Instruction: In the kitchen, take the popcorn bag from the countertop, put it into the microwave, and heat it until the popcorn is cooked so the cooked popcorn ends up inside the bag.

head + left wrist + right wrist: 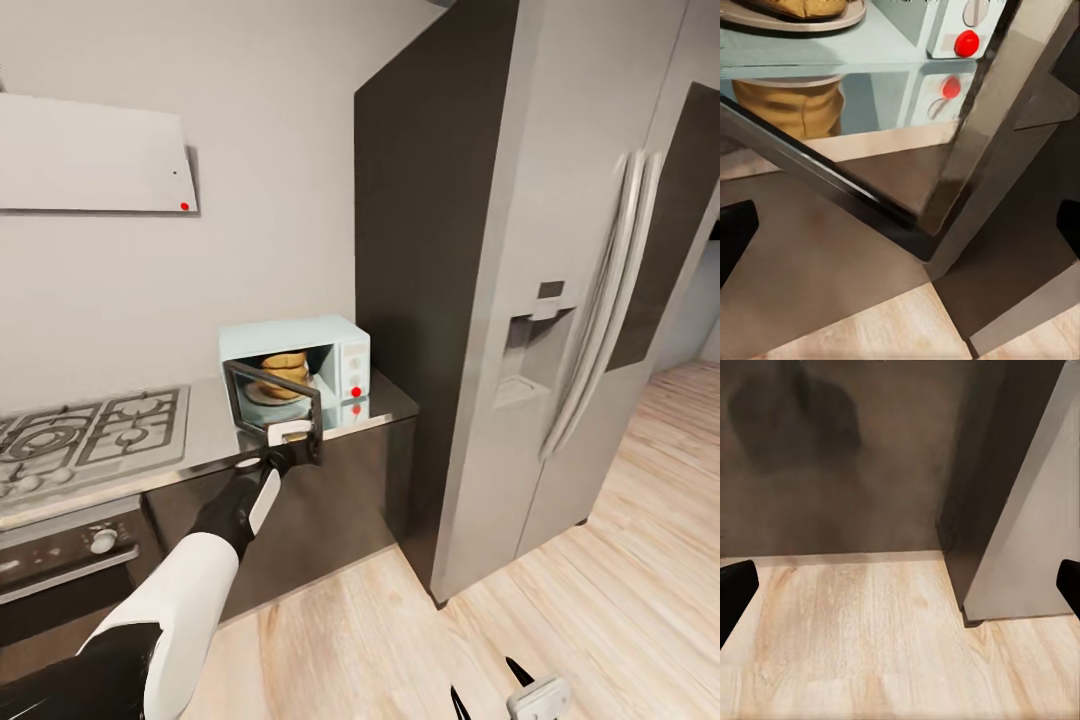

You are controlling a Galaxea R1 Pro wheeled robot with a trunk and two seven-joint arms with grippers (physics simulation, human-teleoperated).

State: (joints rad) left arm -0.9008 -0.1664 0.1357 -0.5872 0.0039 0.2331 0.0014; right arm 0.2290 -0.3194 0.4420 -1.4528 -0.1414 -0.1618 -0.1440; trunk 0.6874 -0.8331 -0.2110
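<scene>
The microwave [296, 365] sits at the right end of the countertop [205, 430], against the wall and just beside the tall fridge [560, 290]. Its dark glass door [275, 408] hangs swung open toward the robot, and the bag [284, 372] rests inside on a round plate [262, 397]. A red light [355, 391] glows on the white control panel.

The left gripper [292, 440] is at the near edge of the door, by its lower corner; its fingers [735, 236] are spread wide, with nothing between them. In the left wrist view the door frame [960, 161] runs close in front of the camera, and the bag [791, 105] shows as a reflection in the steel surface.

To the left lie the gas hob [90, 435] and, below it, the oven [70, 560].

The right gripper [495, 690] hangs low over the wood floor [420, 640], its fingers [736, 592] spread apart and empty, near the foot of the fridge [1027, 547].
</scene>
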